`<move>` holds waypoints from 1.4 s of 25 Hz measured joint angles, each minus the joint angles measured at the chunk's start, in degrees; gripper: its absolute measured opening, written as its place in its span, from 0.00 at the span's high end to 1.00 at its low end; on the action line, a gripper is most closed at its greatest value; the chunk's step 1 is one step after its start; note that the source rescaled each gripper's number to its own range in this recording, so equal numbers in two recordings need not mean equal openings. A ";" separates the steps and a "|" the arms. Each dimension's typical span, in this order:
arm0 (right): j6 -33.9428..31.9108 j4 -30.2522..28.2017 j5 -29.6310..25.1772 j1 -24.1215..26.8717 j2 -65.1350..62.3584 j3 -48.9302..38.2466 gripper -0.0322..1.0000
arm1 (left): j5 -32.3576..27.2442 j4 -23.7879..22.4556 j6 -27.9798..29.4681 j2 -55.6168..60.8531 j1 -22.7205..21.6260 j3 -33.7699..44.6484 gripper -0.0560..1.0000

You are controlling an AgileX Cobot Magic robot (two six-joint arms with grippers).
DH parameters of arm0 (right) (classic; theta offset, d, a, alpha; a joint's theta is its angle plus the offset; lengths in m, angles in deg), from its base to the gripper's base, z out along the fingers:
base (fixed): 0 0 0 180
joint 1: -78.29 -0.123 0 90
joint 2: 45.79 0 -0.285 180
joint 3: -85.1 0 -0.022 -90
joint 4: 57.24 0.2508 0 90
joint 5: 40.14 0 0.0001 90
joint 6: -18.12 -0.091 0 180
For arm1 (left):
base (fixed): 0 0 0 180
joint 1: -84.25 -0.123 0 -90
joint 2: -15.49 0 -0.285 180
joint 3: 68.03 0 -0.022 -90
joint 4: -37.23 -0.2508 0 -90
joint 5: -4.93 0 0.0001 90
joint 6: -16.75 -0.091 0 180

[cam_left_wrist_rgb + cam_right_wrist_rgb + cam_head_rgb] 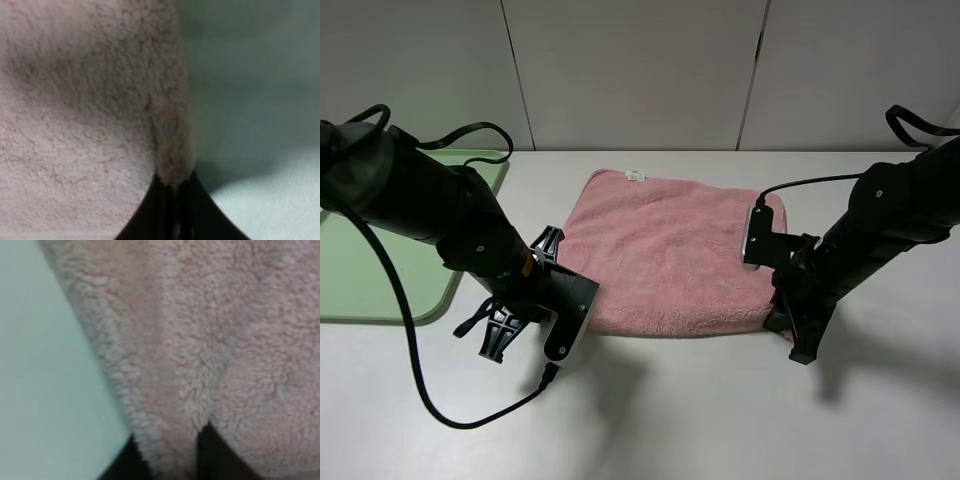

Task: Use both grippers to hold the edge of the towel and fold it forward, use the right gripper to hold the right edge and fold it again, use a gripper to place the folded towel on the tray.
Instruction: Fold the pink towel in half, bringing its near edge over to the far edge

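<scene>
The pink towel [665,250] lies spread flat on the white table, its white label at the far edge. My left gripper [586,322] is down at the near left corner. In the left wrist view its black jaws [174,194] are shut on the edge of the towel [172,165], and a pinched ridge of terry cloth stands up between them. At the near right corner my right gripper [782,322] is shut on the towel's edge [170,440], with fabric bunched between its fingers [212,455]. The light green tray [380,270] sits at the far left, partly behind the left arm.
Black cables trail from the left arm across the near table [450,410] and over the tray. A grey panelled wall [640,70] closes off the far side of the table.
</scene>
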 joint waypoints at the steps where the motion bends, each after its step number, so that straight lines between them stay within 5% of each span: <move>1: -0.06 -0.14 -0.70 0.00 -0.36 -0.06 0.97 | 0.00 0.00 0.00 0.00 0.00 0.00 0.94; 12: -0.06 -0.65 -4.19 0.00 -5.10 -0.39 0.97 | -1.87 0.06 0.00 1.87 0.00 0.00 0.94; 22: -0.39 -0.60 -7.43 0.00 -5.12 -0.10 0.97 | -13.97 0.50 0.00 6.62 0.11 -6.14 0.94; 35: -8.79 -3.99 -10.86 0.00 -13.67 2.10 0.97 | -19.69 0.51 -0.05 11.59 0.50 -7.72 0.95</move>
